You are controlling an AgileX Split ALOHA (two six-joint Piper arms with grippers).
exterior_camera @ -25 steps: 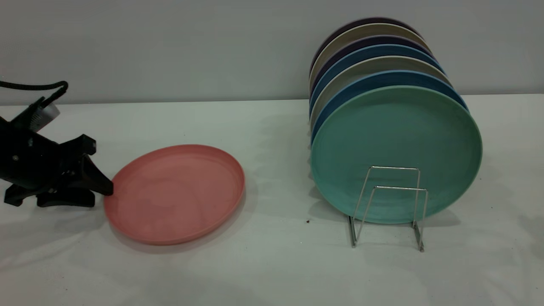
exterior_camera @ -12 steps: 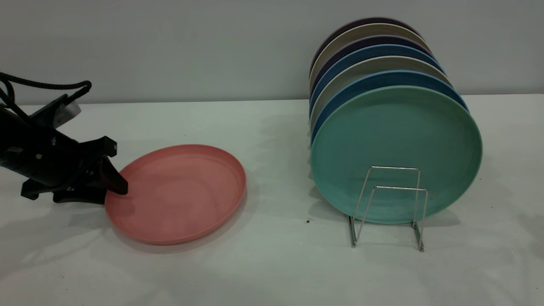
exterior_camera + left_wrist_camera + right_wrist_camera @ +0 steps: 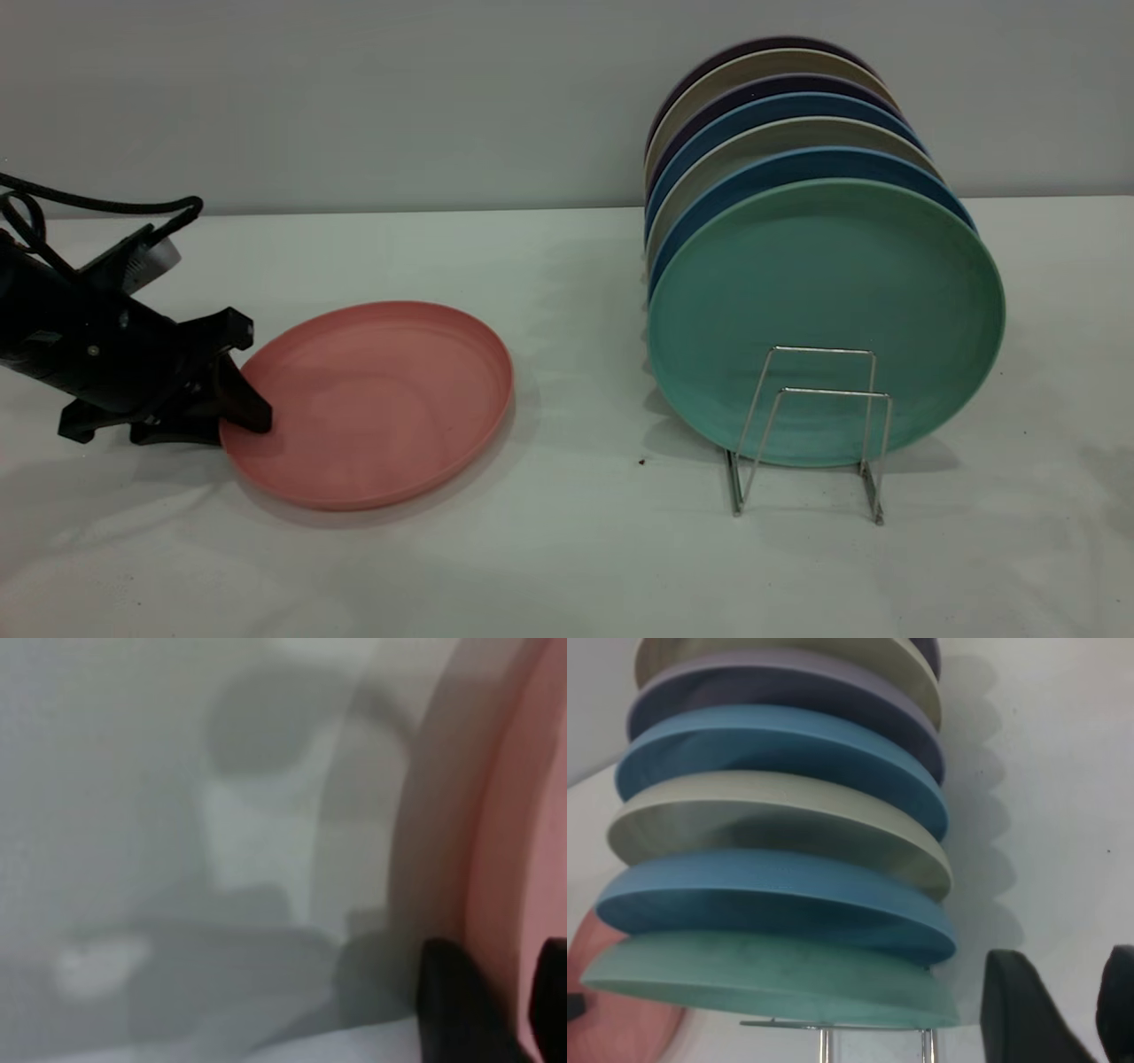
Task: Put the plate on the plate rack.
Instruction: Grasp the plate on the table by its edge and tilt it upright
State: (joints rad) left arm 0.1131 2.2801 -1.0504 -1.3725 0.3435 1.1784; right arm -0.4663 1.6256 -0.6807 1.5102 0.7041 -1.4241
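While the round salmon-pink plastic plate (image 3: 368, 403) lies flat on the white worktop (image 3: 567, 558), well apart from the silver wire plate rack (image 3: 808, 425), its near rim is straddled by the open left claw (image 3: 246, 409), apparently for gripping; the right claw (image 3: 1063, 1010) is held open to the right of the rack.

The plate (image 3: 376, 403) lies flat on the table (image 3: 567, 549), well left of the plate rack (image 3: 811, 425), apparently holding upright plates (image 3: 824, 319).

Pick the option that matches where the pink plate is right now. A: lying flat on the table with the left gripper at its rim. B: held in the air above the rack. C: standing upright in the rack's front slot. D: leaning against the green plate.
A: the plate lies flat on the table, well apart from the plate rack, and the left gripper is at its near-side rim.
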